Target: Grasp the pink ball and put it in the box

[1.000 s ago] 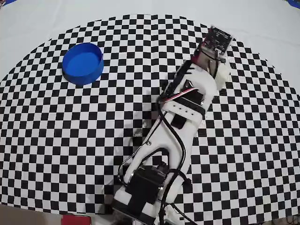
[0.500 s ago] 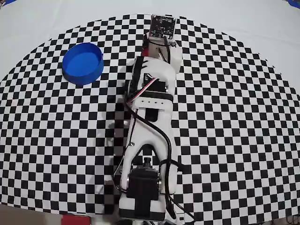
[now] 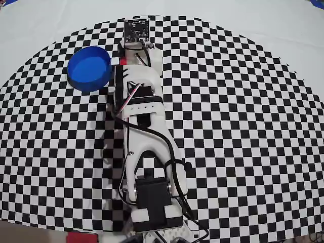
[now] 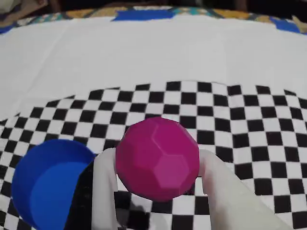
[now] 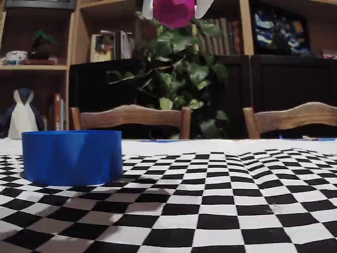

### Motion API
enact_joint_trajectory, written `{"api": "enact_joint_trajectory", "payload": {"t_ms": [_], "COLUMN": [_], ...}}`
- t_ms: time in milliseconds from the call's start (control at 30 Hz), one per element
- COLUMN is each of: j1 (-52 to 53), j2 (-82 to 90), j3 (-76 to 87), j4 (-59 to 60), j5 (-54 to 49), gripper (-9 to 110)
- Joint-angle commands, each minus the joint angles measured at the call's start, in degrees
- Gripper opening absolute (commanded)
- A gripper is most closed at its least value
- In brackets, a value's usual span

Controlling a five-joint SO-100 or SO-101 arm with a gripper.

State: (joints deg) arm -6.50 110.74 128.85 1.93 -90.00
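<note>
- Our gripper (image 4: 158, 167) clamps the pink ball (image 4: 157, 158) between both fingers.
- We hold it high above the checkered table (image 5: 221, 200), beside the box (image 5: 72, 156).

The pink ball (image 4: 158, 159) is a solid magenta, faceted, between the white fingers (image 4: 104, 191) of the gripper (image 4: 158, 184). The box (image 3: 89, 68) is bright blue. A black-and-white checkered cloth (image 3: 243, 126) covers the table, plain white toward its far edge.

Faceted pink ball (image 4: 157, 159) is held aloft, apart from the empty blue box (image 4: 45, 188).
</note>
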Motion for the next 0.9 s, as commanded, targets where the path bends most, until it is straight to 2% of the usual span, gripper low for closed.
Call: {"api": "enact_joint_trajectory", "payload": {"t_ms": [0,367,867], "j1": [-2.2,-10.6,-13.8], "j2": [-0.3,-1.5,-1.8], "j3": [-1.1,-0.7,-0.4], "j4": [-1.1,-1.0,-0.8], "j5": [0.4,0.4,0.4], "gripper": [0,0,0]}}
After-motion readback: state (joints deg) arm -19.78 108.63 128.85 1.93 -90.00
